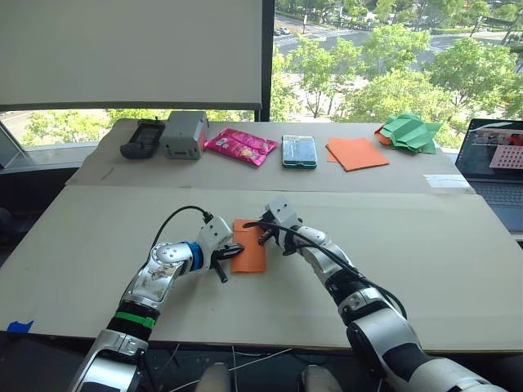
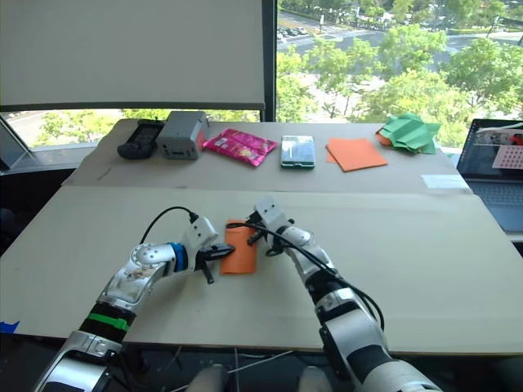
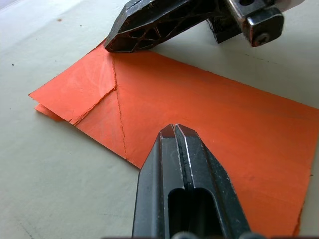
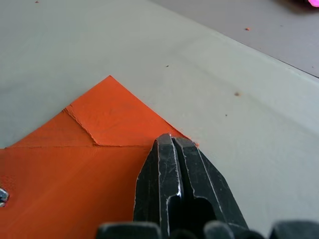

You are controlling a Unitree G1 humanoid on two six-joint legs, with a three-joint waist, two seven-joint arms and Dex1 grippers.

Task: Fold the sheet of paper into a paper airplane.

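The sheet of paper [image 1: 250, 260] lies flat on the near table as a folded orange rectangle with diagonal corner flaps [image 3: 94, 94]. My left gripper [image 1: 235, 249] is shut, and its tips [image 3: 174, 130] rest on top of the sheet at its left side. My right gripper [image 1: 265, 237] is also shut, with its tips [image 4: 172, 140] pressed on the sheet's far right edge beside a folded corner [image 4: 107, 112]. In the left wrist view the right gripper [image 3: 149, 30] touches the paper's far edge. The paper airplane is out of view.
On the far table stand a black device [image 1: 143, 139], a grey box [image 1: 184, 135], a pink packet [image 1: 240, 146], a teal case [image 1: 299, 151], a smooth orange sheet [image 1: 357, 153] and a green paper shape [image 1: 410, 132]. A laptop [image 1: 497, 163] sits far right.
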